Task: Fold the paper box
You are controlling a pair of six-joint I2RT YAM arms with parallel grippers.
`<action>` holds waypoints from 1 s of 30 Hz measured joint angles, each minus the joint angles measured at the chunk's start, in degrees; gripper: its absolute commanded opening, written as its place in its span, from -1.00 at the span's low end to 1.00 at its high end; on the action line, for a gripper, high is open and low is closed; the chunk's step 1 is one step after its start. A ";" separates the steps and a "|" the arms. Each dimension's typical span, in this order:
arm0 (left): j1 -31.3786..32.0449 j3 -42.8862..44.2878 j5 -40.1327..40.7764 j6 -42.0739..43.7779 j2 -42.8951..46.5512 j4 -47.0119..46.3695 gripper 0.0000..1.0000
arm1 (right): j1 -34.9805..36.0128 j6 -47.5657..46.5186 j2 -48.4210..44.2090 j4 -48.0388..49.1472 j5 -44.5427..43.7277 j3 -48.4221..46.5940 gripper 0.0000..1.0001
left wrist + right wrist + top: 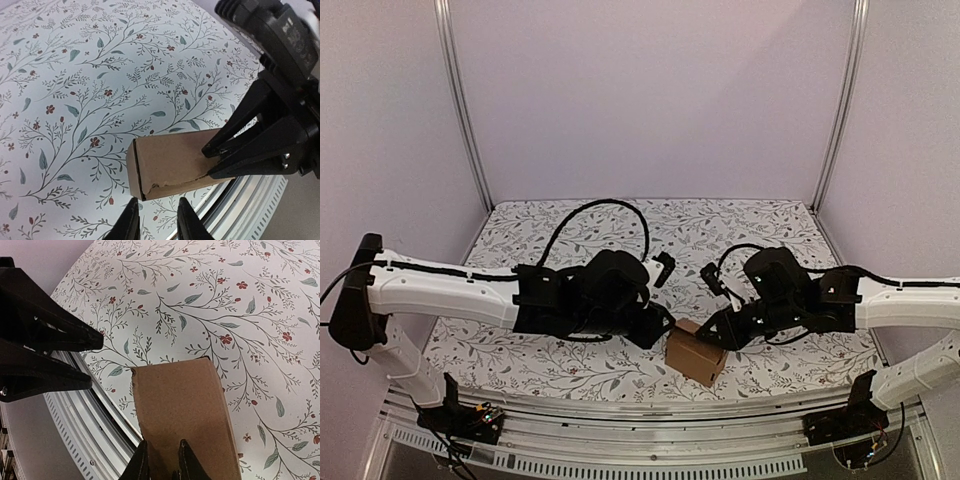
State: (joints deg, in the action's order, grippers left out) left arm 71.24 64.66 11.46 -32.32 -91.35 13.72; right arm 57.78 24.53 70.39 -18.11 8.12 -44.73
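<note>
The paper box (697,352) stands folded into a closed brown block near the table's front edge, between my two grippers. In the left wrist view the paper box (167,162) shows a ragged flap edge along its lower side. My left gripper (157,216) hangs just short of its near end, jaws slightly apart with nothing between them. My right gripper (161,460) rests its fingertips on the broad face of the paper box (182,400), jaws narrowly parted with cardboard showing between them. Its fingers (212,155) touch the box's right end.
The floral table cover (620,225) stretches away behind the box. The metal front rail (650,415) runs right below the box. My left gripper (75,357) appears at the left of the right wrist view, beside the rail.
</note>
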 measured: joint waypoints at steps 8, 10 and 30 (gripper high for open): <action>-1.79 0.00 -2.82 -0.02 -0.07 -1.64 -0.51 | 2.84 -1.31 2.49 1.38 -2.80 0.74 -0.68; -1.92 0.02 -3.52 0.00 -0.28 -2.10 -0.51 | 3.65 -1.49 3.15 1.60 -3.61 0.87 -0.67; -5.60 -2.75 -13.70 -1.68 -9.07 -12.96 -1.00 | 5.97 0.28 3.06 3.48 -8.90 2.25 -0.94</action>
State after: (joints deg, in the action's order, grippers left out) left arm 65.65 61.91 -2.24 -34.00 -100.42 0.75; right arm 63.75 24.82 73.45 -14.63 -0.78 -42.48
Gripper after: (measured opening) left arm 0.003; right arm 0.056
